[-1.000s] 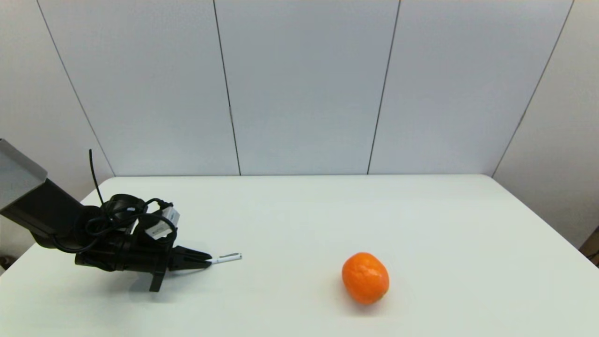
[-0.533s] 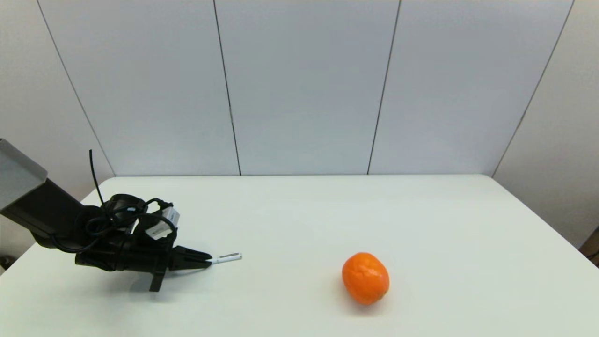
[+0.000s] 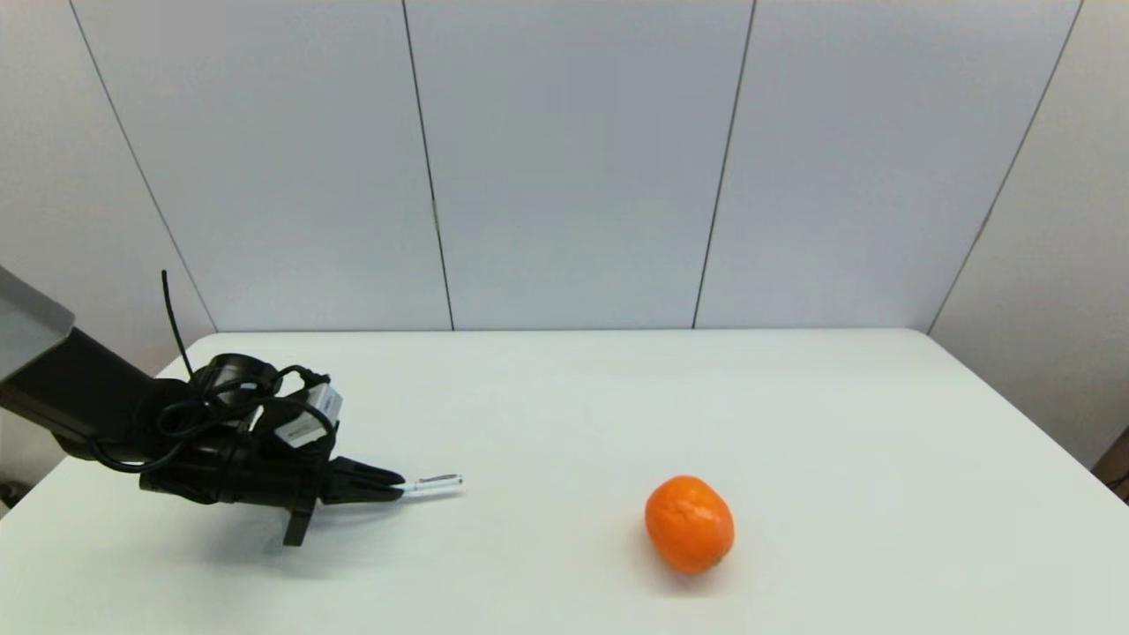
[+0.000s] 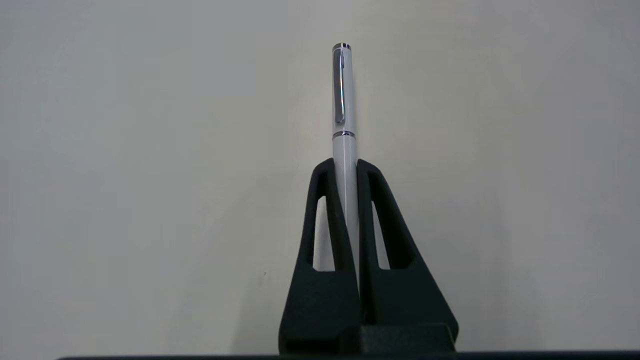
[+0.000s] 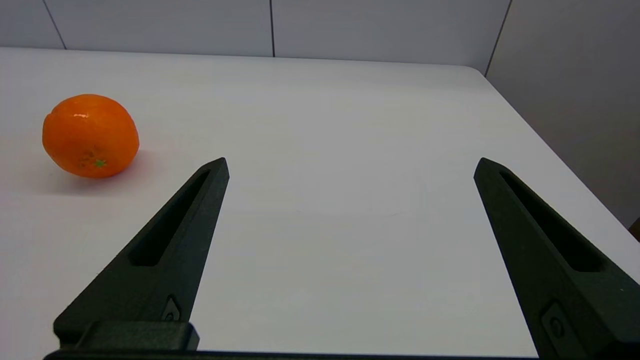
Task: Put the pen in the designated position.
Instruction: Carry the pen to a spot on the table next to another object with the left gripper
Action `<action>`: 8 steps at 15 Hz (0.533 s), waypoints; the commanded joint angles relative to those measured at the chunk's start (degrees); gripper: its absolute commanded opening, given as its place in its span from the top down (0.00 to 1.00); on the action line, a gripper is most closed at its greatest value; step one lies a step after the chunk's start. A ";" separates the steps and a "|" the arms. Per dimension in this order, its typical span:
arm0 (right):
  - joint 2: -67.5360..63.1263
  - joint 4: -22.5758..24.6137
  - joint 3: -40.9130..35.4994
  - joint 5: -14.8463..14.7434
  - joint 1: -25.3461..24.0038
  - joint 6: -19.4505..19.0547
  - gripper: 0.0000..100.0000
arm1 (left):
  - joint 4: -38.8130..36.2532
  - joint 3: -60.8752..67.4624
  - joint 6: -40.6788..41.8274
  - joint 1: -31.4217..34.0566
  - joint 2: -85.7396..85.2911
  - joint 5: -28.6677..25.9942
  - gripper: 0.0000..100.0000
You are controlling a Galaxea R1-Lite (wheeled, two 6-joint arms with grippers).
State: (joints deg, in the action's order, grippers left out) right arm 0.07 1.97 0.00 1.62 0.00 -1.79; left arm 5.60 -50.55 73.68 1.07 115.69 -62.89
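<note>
Fingers (image 4: pixel 345 200) of our left gripper (image 3: pixel 392 487) are clamped on the white pen (image 3: pixel 432 482), low over the table's (image 3: pixel 547 397) left side, clip end pointing toward the orange (image 3: pixel 689 524) well off to its right. Our right gripper (image 5: pixel 350 167) sits parked past the orange, fingers spread wide.

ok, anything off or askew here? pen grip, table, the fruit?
Nothing stands out. The left hand is shut on the pen, which runs straight out between its fingers, clip end forward. The orange sits intact on the table. The right hand is open.
</note>
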 commanded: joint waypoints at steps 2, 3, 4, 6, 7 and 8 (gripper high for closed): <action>-0.07 0.05 -0.79 0.05 0.00 -0.05 0.00 | 3.55 -1.56 0.41 -1.86 -3.45 -0.04 1.00; -0.07 0.05 -0.79 0.05 0.00 -0.05 0.00 | 4.42 -2.27 0.32 -2.30 -3.63 -0.04 1.00; -0.07 0.05 -0.79 0.05 0.00 -0.05 0.00 | 5.22 -3.32 0.15 -2.83 -3.80 -0.04 1.00; -0.07 0.05 -0.79 0.05 0.00 -0.05 0.00 | 8.12 -7.01 -0.20 -4.68 -4.16 0.14 1.00; -0.07 0.05 -0.70 0.05 0.00 -0.05 0.00 | 9.35 -8.86 -0.73 -5.47 -4.16 0.31 1.00; -0.07 0.05 -0.79 0.05 0.00 -0.05 0.00 | 10.05 -10.79 -1.43 -6.70 -4.16 0.58 1.00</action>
State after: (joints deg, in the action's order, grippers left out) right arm 0.07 1.97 0.00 1.62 0.00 -1.82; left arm 14.17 -57.71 72.74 -3.47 111.99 -62.34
